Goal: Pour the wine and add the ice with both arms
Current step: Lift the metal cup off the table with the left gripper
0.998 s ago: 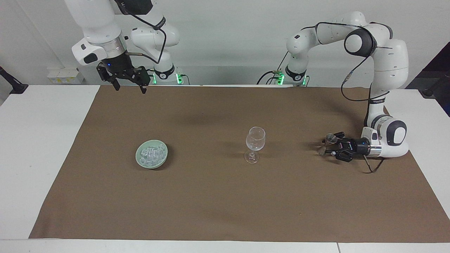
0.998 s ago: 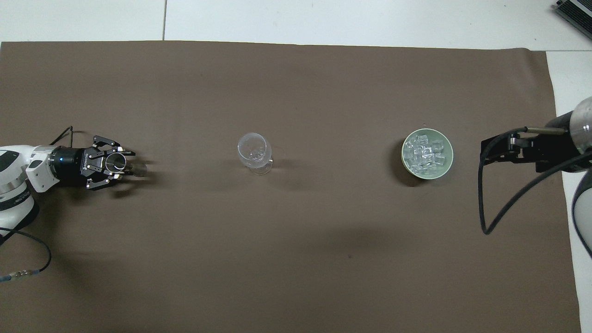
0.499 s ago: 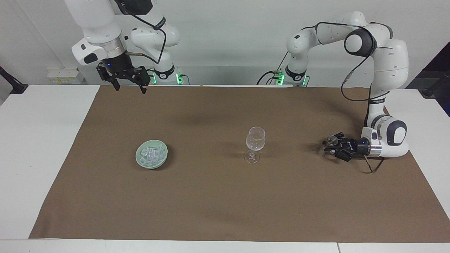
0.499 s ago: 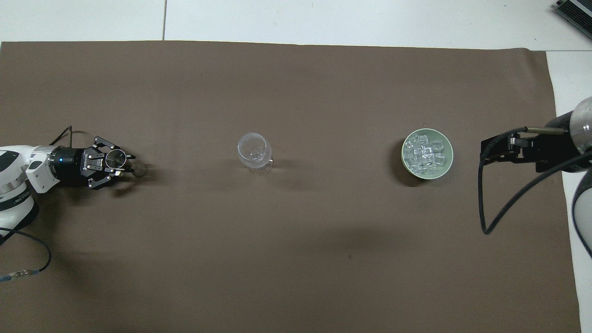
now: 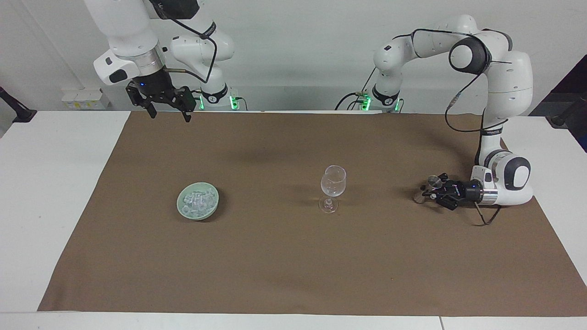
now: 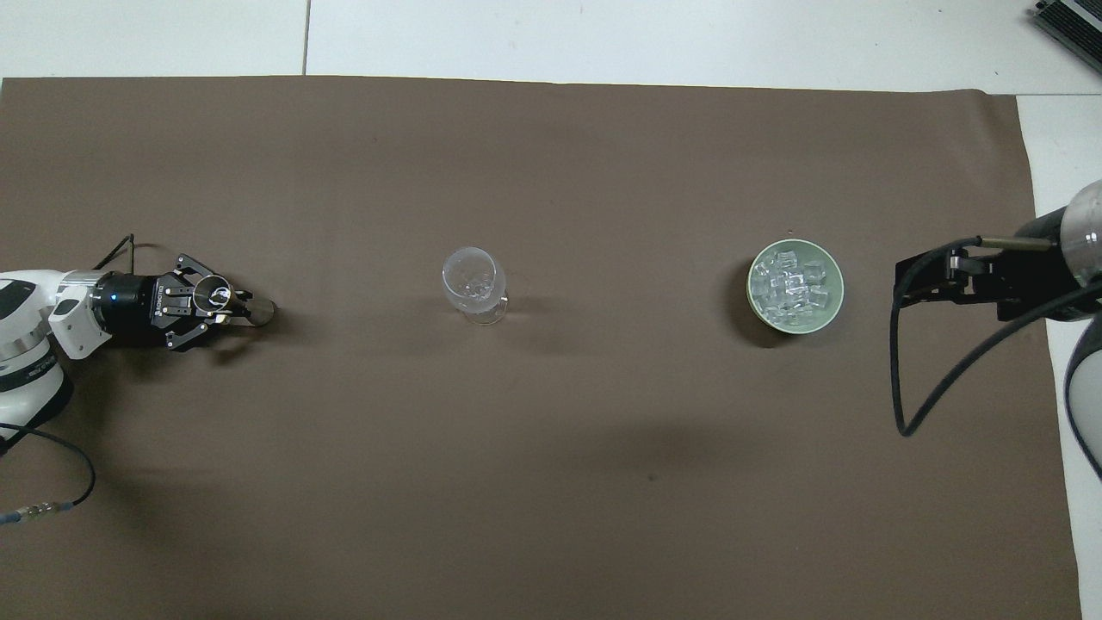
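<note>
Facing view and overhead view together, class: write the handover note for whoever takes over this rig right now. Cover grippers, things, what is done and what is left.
Left gripper: low over the brown cloth at the left arm's end, shut on a small metal jigger; what it contains cannot be told.
Right gripper: open, empty, raised over the cloth's edge by its own base; this arm waits.
Wine glass: upright mid-cloth, no wine visible.
Ice: heaped in the green bowl, toward the right arm's end.
Done: vessel gripped.
Left: pour into the glass, then add ice.
</note>
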`<move>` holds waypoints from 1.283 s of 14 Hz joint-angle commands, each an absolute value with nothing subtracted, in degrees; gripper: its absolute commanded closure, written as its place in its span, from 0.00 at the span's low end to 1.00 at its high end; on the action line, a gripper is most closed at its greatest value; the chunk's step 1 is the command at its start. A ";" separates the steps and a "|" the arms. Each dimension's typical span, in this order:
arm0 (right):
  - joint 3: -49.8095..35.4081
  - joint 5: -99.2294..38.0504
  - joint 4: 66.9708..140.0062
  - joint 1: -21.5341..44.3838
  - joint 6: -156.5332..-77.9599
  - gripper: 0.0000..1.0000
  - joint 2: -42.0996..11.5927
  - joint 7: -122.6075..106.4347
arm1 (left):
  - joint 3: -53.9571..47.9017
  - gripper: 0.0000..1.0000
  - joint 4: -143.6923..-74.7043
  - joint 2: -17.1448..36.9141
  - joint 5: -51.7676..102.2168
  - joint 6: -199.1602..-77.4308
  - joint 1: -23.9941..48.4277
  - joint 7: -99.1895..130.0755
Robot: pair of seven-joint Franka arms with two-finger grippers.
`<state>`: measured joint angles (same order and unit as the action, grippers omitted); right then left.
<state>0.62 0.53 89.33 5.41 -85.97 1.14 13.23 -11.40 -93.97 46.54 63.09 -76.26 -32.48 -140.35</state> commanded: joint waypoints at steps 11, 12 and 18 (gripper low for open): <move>0.79 -0.88 90.35 4.92 -87.19 0.00 1.93 12.57 | -10.90 1.00 -95.27 32.88 65.04 -83.75 -21.54 -133.17; 0.79 -0.88 90.35 4.92 -87.19 0.00 1.93 12.48 | -10.99 1.00 -95.71 31.83 65.21 -84.72 -20.23 -132.28; 0.79 -0.88 90.35 4.92 -87.19 0.00 1.93 12.48 | -11.34 1.00 -103.25 24.98 69.95 -90.78 -15.30 -129.20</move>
